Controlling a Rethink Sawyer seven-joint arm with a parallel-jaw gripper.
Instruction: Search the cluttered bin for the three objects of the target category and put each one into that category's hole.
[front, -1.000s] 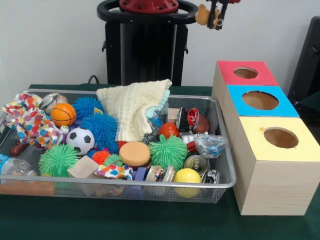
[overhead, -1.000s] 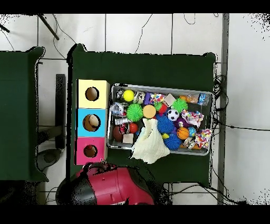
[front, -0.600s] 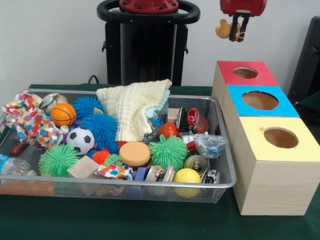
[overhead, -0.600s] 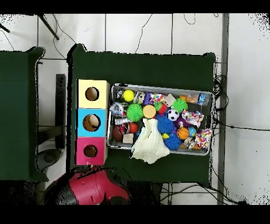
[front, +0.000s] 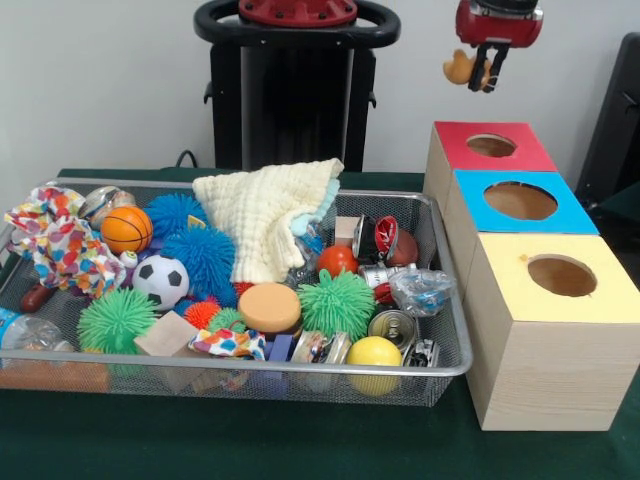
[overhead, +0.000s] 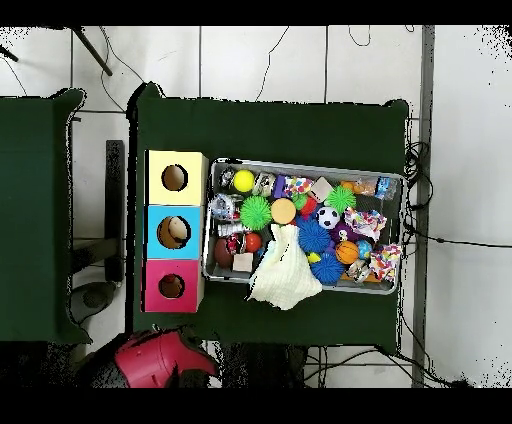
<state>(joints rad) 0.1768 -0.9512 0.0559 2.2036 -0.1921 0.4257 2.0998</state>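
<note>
Claw (front: 480, 72) grips tan toy (front: 459, 67) behind red box (front: 488, 150)

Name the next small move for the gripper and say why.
Probably move over toward the red box's hole. The gripper holds a small tan object behind the red box, not yet over its hole, so getting above it first should make the drop surer.
</note>
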